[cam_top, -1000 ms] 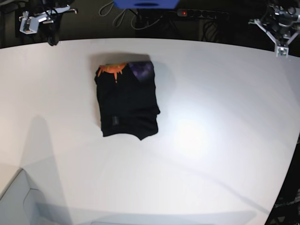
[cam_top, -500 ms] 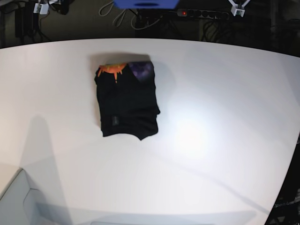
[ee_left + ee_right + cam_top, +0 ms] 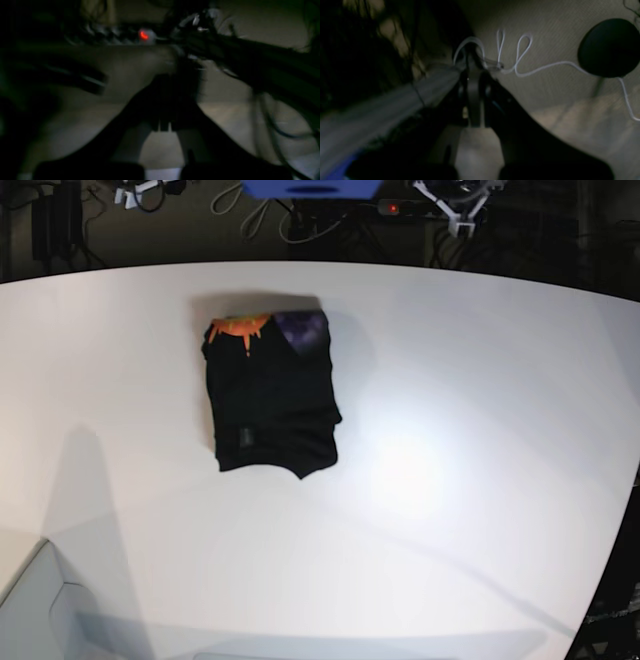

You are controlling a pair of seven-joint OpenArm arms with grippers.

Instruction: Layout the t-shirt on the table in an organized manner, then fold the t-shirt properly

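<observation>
- A black t-shirt (image 3: 272, 393) lies folded into a compact, roughly rectangular bundle on a large white table (image 3: 470, 480), left of centre and toward the far edge in the base view.
- A strip of orange and purple print shows along the bundle's far edge; the remaining visible fabric is plain black.
- Neither arm touches the shirt. Both sit beyond the table's far edge, over a dark area with cables.
- The left gripper (image 3: 455, 205) appears at the top right of the base view as a small pale frame. In its own wrist view (image 3: 165, 110) the dark fingers are pressed together, with nothing between them.
- The right gripper (image 3: 140, 190) is barely visible at the top left of the base view. Its wrist view (image 3: 473, 100) shows the fingers drawn together, empty, above a beige floor.
- A white cable (image 3: 520, 60) loops across that floor beside a round black object (image 3: 610, 47).
- A power strip with a glowing red light (image 3: 392, 208) lies behind the table.
</observation>
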